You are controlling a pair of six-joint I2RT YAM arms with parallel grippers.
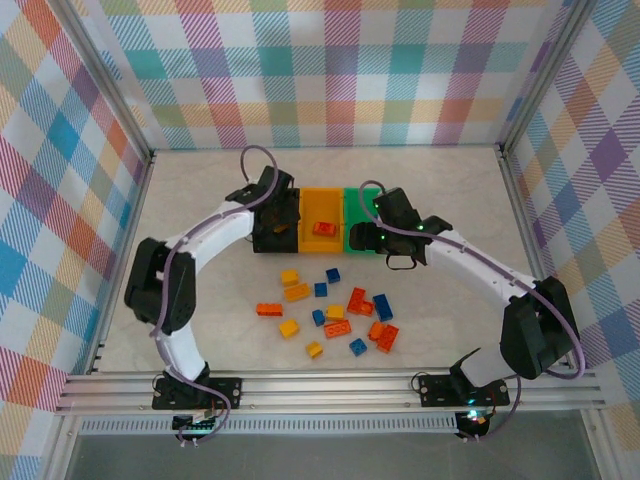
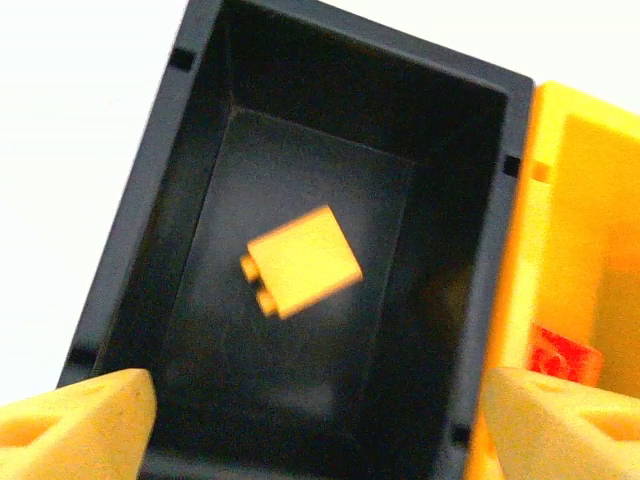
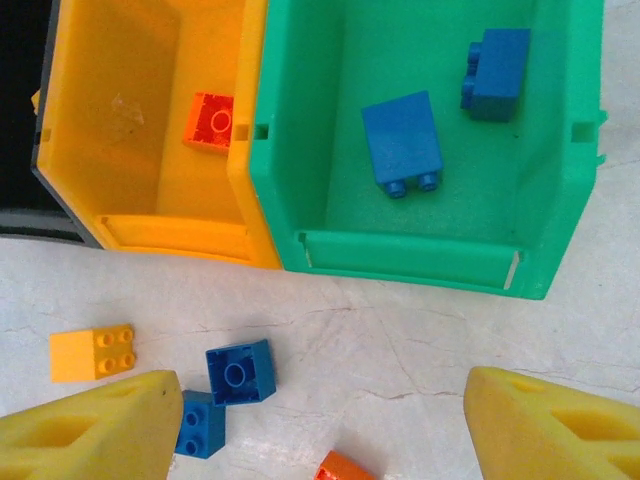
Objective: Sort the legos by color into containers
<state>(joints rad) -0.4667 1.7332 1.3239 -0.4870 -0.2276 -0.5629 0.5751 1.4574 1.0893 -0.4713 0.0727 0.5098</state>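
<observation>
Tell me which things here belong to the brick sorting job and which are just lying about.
Job:
loose bricks on the table
black bin holding a yellow brick
yellow bin holding an orange-red brick
green bin holding two blue bricks

Not the job:
checked walls
metal rail at the near edge

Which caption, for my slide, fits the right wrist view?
Open right gripper over the table; green bin holds two blue legos, orange-yellow bin one orange-red lego.
</observation>
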